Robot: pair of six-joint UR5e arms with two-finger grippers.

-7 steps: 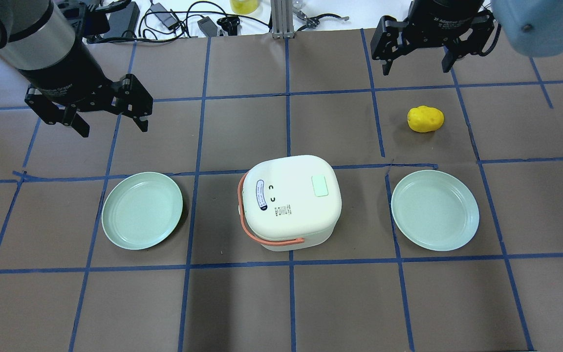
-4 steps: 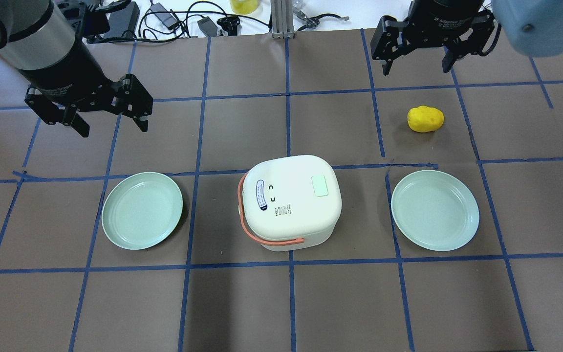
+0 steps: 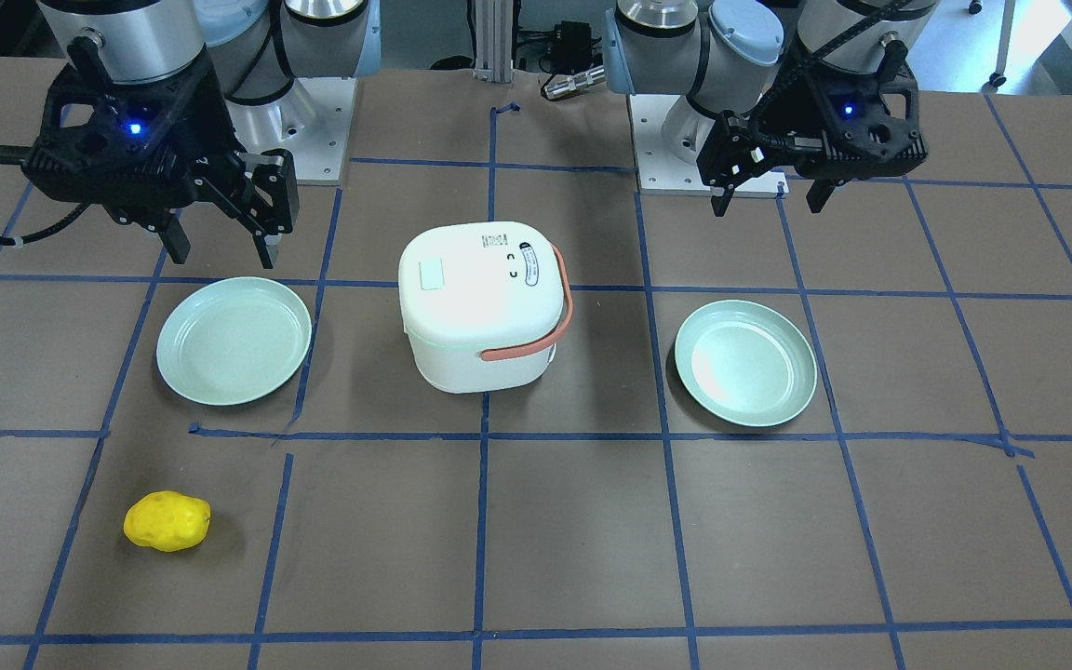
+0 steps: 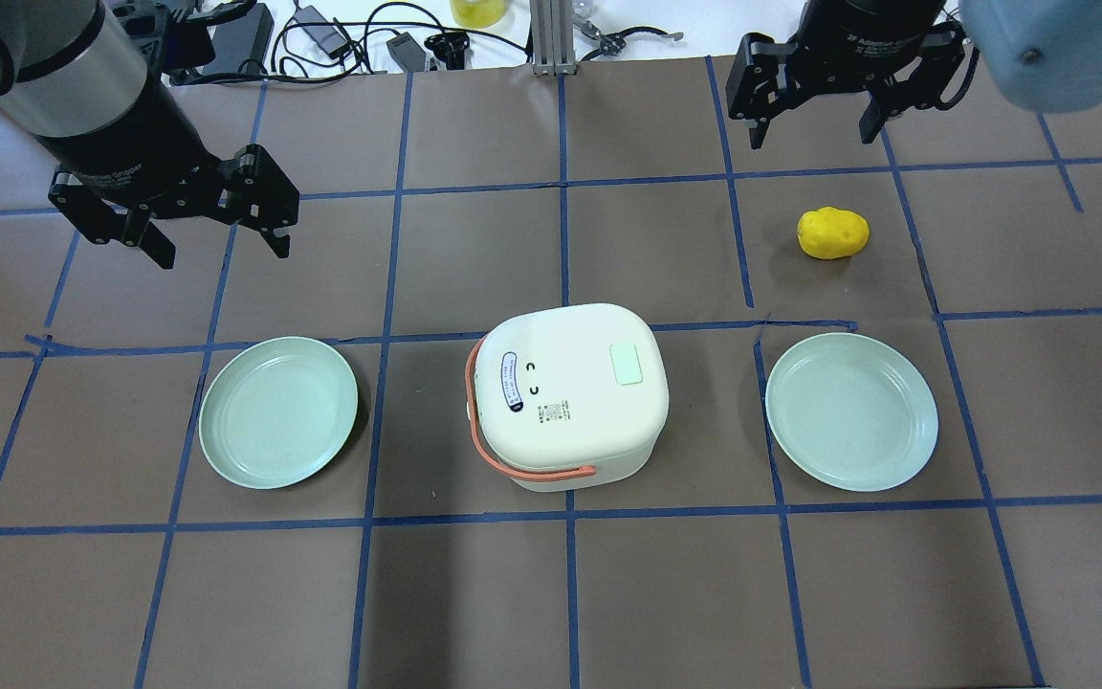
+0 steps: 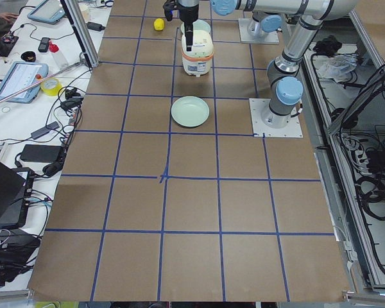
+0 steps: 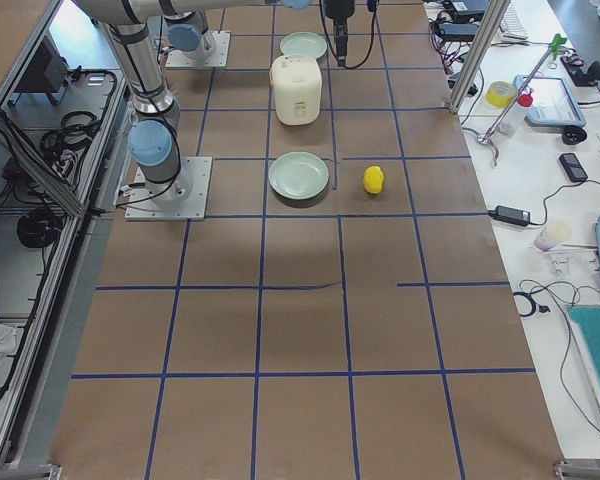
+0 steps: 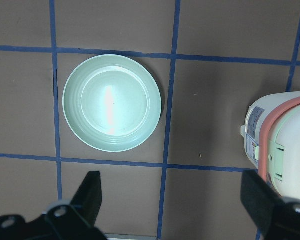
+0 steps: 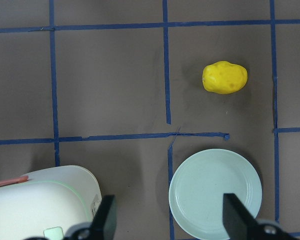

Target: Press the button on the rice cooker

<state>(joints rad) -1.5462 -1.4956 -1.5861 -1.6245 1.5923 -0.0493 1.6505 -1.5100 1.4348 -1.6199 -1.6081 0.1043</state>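
Note:
The white rice cooker (image 4: 565, 397) with an orange handle stands mid-table, lid shut, with a pale green square button (image 4: 627, 364) on top. It also shows in the front view (image 3: 485, 307), with its button (image 3: 431, 275). My left gripper (image 4: 223, 251) hangs open and empty above the table, far-left of the cooker. My right gripper (image 4: 811, 136) hangs open and empty far-right of it, near the far edge. The left wrist view shows the cooker's handle side (image 7: 285, 140), the right wrist view its corner (image 8: 45, 200).
Two pale green plates flank the cooker, one on the left (image 4: 278, 411) and one on the right (image 4: 850, 411). A yellow potato-like object (image 4: 832, 233) lies behind the right plate. Cables and gear (image 4: 341, 33) lie beyond the far edge.
The right gripper has begun to close. Nothing else has moved.

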